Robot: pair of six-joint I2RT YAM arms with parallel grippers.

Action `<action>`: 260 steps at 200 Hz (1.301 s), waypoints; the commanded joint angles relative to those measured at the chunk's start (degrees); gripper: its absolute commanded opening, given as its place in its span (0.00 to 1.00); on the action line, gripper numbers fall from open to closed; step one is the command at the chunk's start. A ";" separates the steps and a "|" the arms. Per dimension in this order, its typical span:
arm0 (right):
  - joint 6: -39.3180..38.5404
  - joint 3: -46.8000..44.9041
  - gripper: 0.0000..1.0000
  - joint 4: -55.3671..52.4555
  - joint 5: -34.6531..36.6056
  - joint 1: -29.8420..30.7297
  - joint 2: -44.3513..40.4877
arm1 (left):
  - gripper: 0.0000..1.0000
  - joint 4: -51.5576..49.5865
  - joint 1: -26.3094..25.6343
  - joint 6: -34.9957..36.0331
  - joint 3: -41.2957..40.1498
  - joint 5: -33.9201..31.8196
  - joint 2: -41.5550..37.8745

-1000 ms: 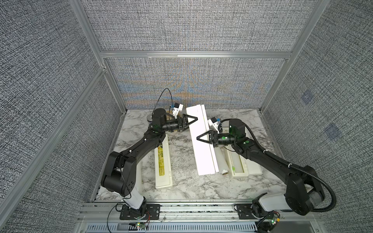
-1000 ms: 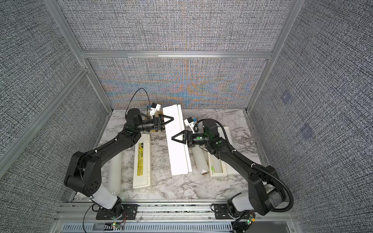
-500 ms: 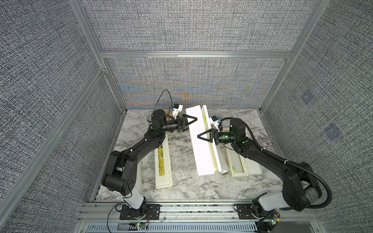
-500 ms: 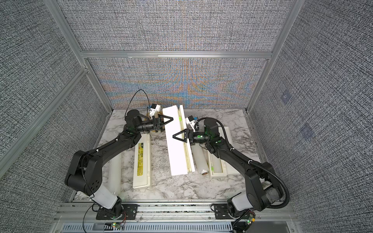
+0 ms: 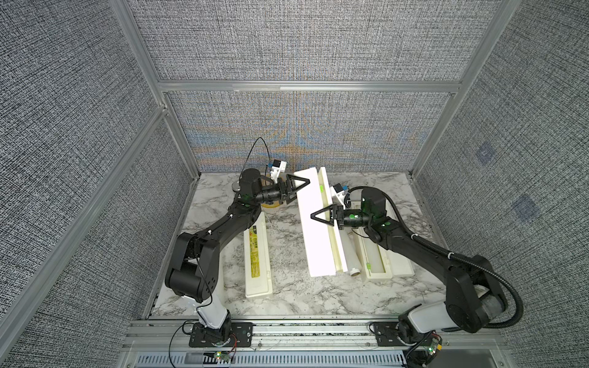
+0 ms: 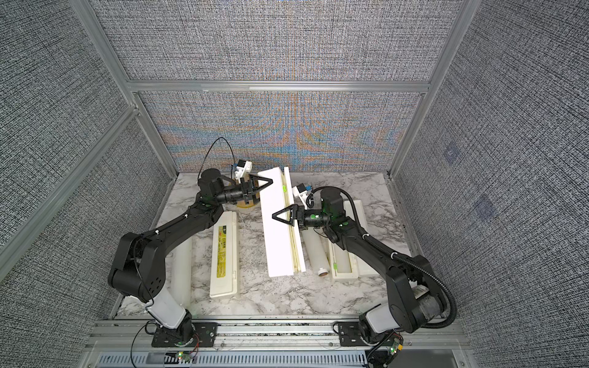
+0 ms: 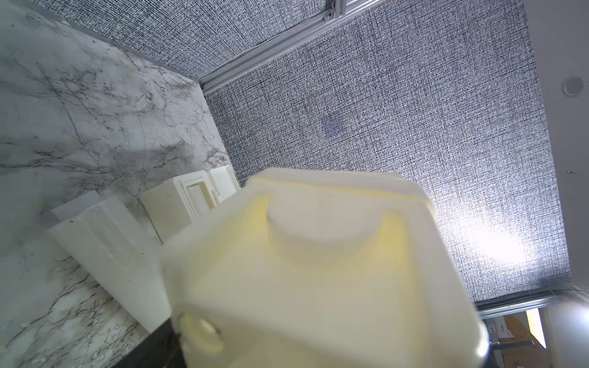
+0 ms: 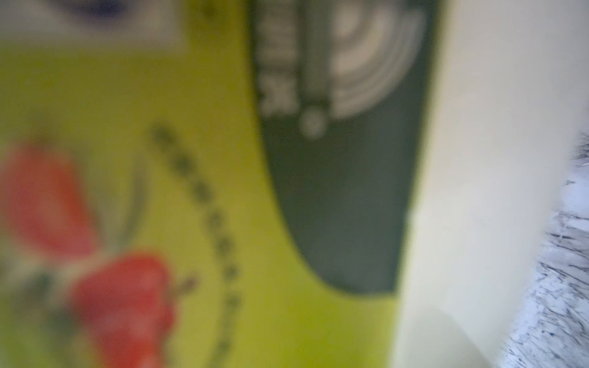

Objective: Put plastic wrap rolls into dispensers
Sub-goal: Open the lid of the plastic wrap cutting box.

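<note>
Item 1: long cream-white plastic dispenser box (image 5: 318, 242), middle of three, held up above the marble bench (image 5: 287, 299), tipped so its plain white face is showing upward; its yellow-green label (image 8: 159, 191) is filling the right wrist view, blurred. At its far end the left tool (image 5: 300, 190) is standing with jaws wide apart, one finger overlapping the box corner; whether it is gripping cannot be told. At mid-length the right tool (image 5: 320, 218) is reaching across, one triangular finger lying over the white face, the other hidden, its jaws wide apart, most likely stopped against the box. Item 2: translucent-white plastic wrap roll (image 6: 315, 251), brown core end, lying loose between that box and an open dispenser (image 6: 342, 277). Item 3: closed dispenser (image 6: 224, 255), label up, lying leftward, a second roll (image 6: 183, 270) lying beside it
</note>
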 commanded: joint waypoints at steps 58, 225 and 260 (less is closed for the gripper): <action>-0.69 2.19 0.80 -0.73 -2.75 0.38 1.33 | 0.75 6.86 -0.45 -3.48 -0.98 0.25 0.58; -10.13 6.06 0.99 -14.61 6.64 -2.28 -1.71 | 0.73 6.37 -0.66 -1.76 -5.06 0.86 -1.50; -15.62 9.50 0.99 -23.77 12.96 -2.33 -1.29 | 0.72 6.13 -0.85 -1.45 -5.30 1.11 -1.44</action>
